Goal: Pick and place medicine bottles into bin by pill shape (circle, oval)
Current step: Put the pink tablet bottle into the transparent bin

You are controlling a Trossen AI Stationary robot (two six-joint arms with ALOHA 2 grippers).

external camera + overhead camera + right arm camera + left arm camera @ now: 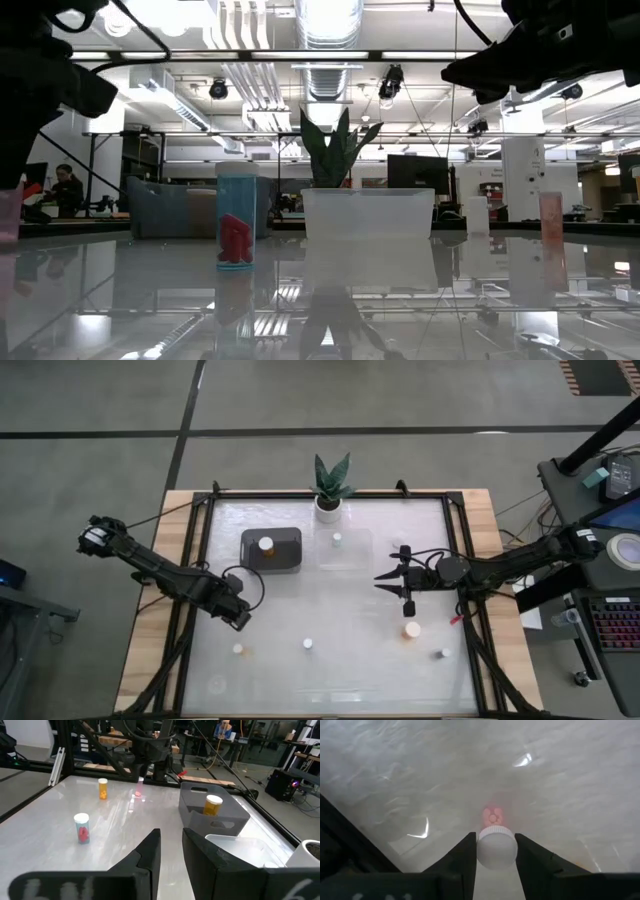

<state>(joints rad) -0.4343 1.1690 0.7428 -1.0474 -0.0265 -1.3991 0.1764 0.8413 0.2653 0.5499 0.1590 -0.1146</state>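
Two claws — left claw (495, 851) grips a pink bottle (495, 845) by its cap; right claw (392, 577) hangs empty above the counter (330, 610), fingers narrowly apart.

Glossy white table (330, 610) carries: grey bin (271, 550) far left, clear bin (343, 548) beside it, potted plant (330, 490) at far edge, loose bottles (411, 629) along near side.

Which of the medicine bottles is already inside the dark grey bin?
The amber bottle with the white cap, standing in the dark grey bin left of the potted plant. One other stands in the clear bin; the rest are on the table.
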